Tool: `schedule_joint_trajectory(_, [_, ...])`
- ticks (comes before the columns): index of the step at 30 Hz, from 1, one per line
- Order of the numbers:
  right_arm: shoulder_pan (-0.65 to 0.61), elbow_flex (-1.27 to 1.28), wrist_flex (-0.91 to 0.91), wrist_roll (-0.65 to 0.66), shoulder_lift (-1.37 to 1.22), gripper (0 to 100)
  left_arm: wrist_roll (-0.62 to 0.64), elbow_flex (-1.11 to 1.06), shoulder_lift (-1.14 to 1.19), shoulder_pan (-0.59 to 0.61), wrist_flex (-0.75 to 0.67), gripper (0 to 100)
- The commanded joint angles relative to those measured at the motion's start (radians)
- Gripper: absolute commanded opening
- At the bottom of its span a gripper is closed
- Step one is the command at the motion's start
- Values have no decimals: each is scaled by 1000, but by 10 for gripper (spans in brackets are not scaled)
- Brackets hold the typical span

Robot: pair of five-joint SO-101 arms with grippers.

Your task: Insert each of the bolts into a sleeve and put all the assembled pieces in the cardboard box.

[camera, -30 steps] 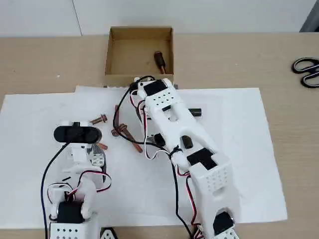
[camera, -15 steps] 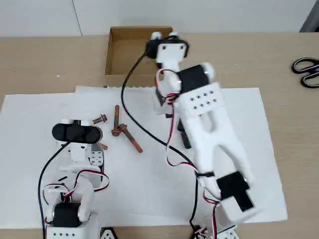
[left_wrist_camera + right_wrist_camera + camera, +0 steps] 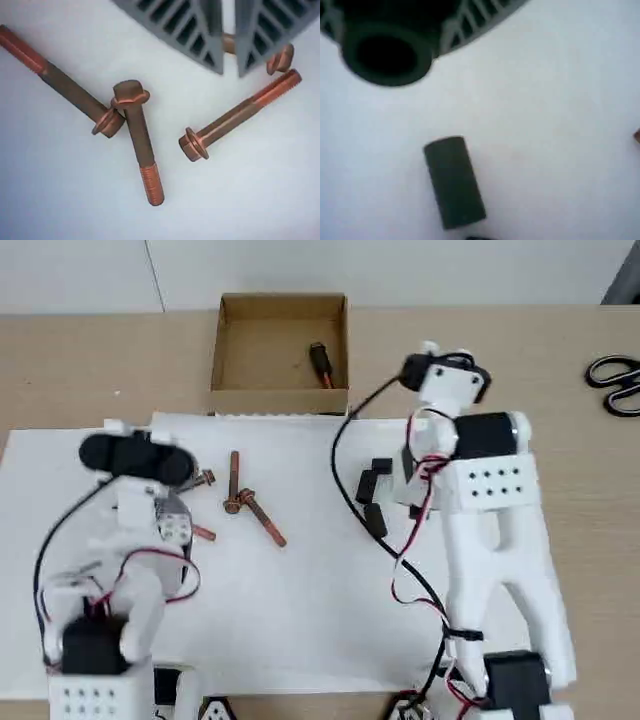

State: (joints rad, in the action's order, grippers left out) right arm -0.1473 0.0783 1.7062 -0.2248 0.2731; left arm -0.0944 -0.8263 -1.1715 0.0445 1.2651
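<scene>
Several copper bolts lie on the white paper: two touching ones [image 3: 234, 482] [image 3: 263, 519], a partly hidden one [image 3: 205, 478] and another [image 3: 203, 533] beside my left arm's wrist [image 3: 135, 458]. My left gripper [image 3: 230, 70] hovers just above a partly hidden bolt [image 3: 280, 57], its fingers almost together with nothing held. Other bolts [image 3: 137, 140] [image 3: 235, 117] lie close by. Black sleeves [image 3: 381, 466] [image 3: 366, 486] [image 3: 374, 521] lie by my right gripper [image 3: 405, 478]. One sleeve [image 3: 387, 55] faces it end-on, and another [image 3: 454, 180] lies flat. The cardboard box [image 3: 228, 340] holds one assembled piece [image 3: 320, 362].
The white paper sheet [image 3: 300, 610] covers the table's middle, with bare space on its near half. Scissors [image 3: 615, 380] lie at the far right edge. Cables hang off both arms.
My right arm swung back from the box to the sleeves on the right, leaving the assembled piece inside. My left arm moved forward and left over the bolts.
</scene>
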Motion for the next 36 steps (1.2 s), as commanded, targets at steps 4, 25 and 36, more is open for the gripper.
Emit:
schedule_joint_trajectory(4, [114, 87, -5, 6, 101, 3, -63, 377, 463, 2, 115, 6])
schedule_joint_trajectory(25, [352, 425, -102, 8, 383, 3, -629, 834, 1185, 8, 267, 8])
schedule_joint_trajectory(36, [352, 592, -206, 8, 568, 3, -735, 1133, 1522, 120, 459, 33])
